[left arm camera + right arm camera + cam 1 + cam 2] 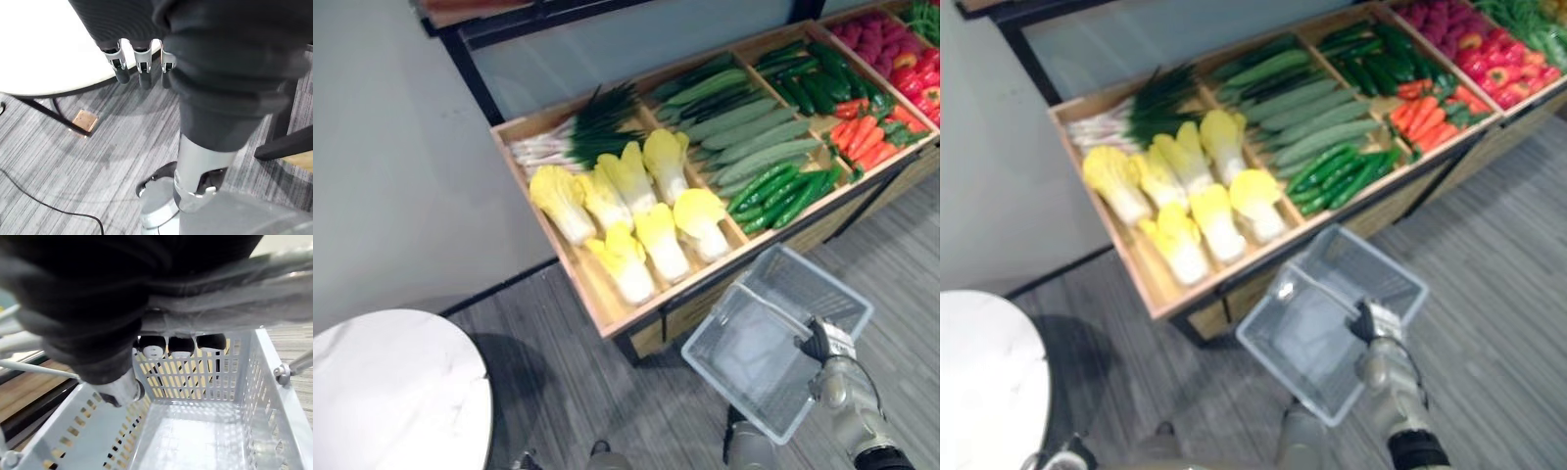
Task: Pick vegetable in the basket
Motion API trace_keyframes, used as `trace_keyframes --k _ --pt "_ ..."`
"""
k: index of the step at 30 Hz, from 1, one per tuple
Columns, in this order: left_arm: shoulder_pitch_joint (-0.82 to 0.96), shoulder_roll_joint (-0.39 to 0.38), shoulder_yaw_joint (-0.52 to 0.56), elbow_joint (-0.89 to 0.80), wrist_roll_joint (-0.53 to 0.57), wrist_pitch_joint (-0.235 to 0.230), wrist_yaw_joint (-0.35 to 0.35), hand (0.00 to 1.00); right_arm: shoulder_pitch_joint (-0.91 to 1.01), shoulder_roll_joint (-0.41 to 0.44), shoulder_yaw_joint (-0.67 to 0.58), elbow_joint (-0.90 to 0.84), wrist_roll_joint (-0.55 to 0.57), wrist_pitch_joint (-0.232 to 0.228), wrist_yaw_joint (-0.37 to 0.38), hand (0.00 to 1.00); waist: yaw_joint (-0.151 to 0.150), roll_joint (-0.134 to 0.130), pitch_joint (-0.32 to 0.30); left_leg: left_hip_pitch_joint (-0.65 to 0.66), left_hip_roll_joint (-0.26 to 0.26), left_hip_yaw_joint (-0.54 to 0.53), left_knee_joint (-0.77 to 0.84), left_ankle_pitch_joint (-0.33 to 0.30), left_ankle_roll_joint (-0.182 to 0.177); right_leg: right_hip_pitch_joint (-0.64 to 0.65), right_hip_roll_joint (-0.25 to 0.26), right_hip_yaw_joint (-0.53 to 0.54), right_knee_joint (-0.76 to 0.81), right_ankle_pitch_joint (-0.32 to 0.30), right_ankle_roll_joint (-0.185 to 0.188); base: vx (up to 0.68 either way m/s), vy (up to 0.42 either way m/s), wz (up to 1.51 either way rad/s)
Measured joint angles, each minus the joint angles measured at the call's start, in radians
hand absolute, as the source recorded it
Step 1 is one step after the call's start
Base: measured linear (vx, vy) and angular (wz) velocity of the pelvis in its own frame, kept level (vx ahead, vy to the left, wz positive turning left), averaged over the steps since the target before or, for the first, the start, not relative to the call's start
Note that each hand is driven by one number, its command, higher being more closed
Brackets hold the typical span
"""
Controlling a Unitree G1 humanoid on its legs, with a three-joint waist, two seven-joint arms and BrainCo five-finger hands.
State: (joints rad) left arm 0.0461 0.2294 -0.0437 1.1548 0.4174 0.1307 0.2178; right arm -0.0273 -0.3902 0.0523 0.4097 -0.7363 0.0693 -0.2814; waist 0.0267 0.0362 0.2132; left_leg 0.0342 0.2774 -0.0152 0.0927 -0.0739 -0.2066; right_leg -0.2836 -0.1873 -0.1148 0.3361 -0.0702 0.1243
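Observation:
A translucent grey plastic basket [744, 364] hangs in front of the wooden vegetable stand [607, 311], with nothing inside it [195, 431]. My right hand [820, 343] is shut on the basket's handle [771, 308]; its fingers [181, 345] curl round the bar over the basket. In the stand lie yellow-white napa cabbages [636, 220], green onions [573, 132], pale green gourds [749, 132], cucumbers [783, 194], carrots [864, 137] and red peppers [915, 78]. My left hand [139, 66] hangs low beside a white round table [49, 44], fingers straight and holding nothing.
The white round table [391, 392] stands at the lower left. Grey striped floor lies between it and the stand. A grey wall runs behind the stand on the left. Dark table legs [44, 110] cross the floor under the tabletop.

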Motion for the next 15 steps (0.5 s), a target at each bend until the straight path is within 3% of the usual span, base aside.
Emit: trace_keyframes --k 4,6,7,8,9,10,12,14,15 --pt "0.001 -0.009 0.023 -0.004 -0.002 0.002 0.006 0.0 0.004 -0.02 0.002 0.0 0.002 -0.001 0.0 1.0 -0.01 0.01 -0.008 -0.088 0.022 -0.061 0.109 0.147 -0.001 0.053 0.011 -0.093 -0.004 -0.042 -0.051 0.11 -0.325 0.52" --pt "0.002 -0.015 0.022 -0.004 -0.002 0.004 0.009 0.0 0.016 -0.027 -0.002 0.0 0.007 -0.003 0.0 1.0 -0.022 0.01 -0.008 -0.128 0.02 -0.062 0.174 0.191 0.019 0.092 0.008 -0.125 -0.024 -0.044 -0.056 0.06 -0.202 0.6" --pt "0.005 -0.023 0.022 -0.005 -0.003 0.003 0.013 0.0 0.041 -0.03 -0.018 0.0 0.017 -0.005 -0.001 1.0 -0.028 0.012 -0.009 -0.154 0.02 -0.043 0.223 0.256 0.031 0.144 0.009 -0.153 -0.061 -0.04 -0.062 0.06 -0.182 0.57" --pt "0.007 -0.029 0.021 -0.006 -0.007 0.003 0.014 0.0 0.053 -0.033 -0.026 0.0 0.028 -0.006 -0.003 1.0 -0.028 0.011 -0.009 -0.16 0.019 -0.037 0.236 0.275 0.034 0.163 0.01 -0.157 -0.077 -0.04 -0.063 0.07 -0.196 0.43" --pt "0.019 -0.044 0.02 -0.01 -0.013 0.001 0.015 0.0 0.071 -0.038 -0.047 0.0 0.034 -0.006 -0.003 1.0 -0.024 0.006 -0.008 -0.171 0.005 -0.019 0.244 0.24 0.017 0.186 0.007 -0.159 -0.108 -0.035 -0.065 0.06 -0.125 0.11" --pt "0.032 -0.058 0.02 -0.01 -0.022 0.001 0.015 0.0 0.083 -0.041 -0.072 0.0 0.039 -0.006 -0.011 1.0 -0.03 0.016 -0.016 -0.171 -0.032 -0.015 0.224 0.176 0.022 0.193 0.0 -0.158 -0.13 -0.024 -0.068 0.04 -0.082 0.0" --pt "0.042 -0.062 0.025 -0.011 -0.023 0.002 0.018 0.0 0.107 -0.039 -0.125 0.001 0.04 -0.004 -0.026 1.0 -0.038 0.033 -0.025 -0.168 -0.088 0.015 0.132 0.125 0.024 0.191 -0.002 -0.155 -0.152 -0.011 -0.064 0.06 0.044 -0.02" --pt "0.039 -0.066 0.052 -0.021 -0.023 0.006 0.04 0.0 0.121 -0.037 -0.182 0.021 0.041 -0.002 -0.039 1.0 -0.053 0.042 -0.028 -0.151 -0.117 0.032 0.008 0.14 0.036 0.184 0.003 -0.152 -0.154 -0.005 -0.054 0.08 0.114 -0.1" --pt "0.035 -0.082 0.05 -0.028 -0.024 0.013 0.055 0.0 0.122 -0.037 -0.219 0.039 0.043 0.004 -0.045 1.0 -0.053 0.061 -0.033 -0.133 -0.112 0.047 -0.039 0.159 0.051 0.185 0.022 -0.144 -0.161 0.001 -0.045 0.08 0.128 -0.24"
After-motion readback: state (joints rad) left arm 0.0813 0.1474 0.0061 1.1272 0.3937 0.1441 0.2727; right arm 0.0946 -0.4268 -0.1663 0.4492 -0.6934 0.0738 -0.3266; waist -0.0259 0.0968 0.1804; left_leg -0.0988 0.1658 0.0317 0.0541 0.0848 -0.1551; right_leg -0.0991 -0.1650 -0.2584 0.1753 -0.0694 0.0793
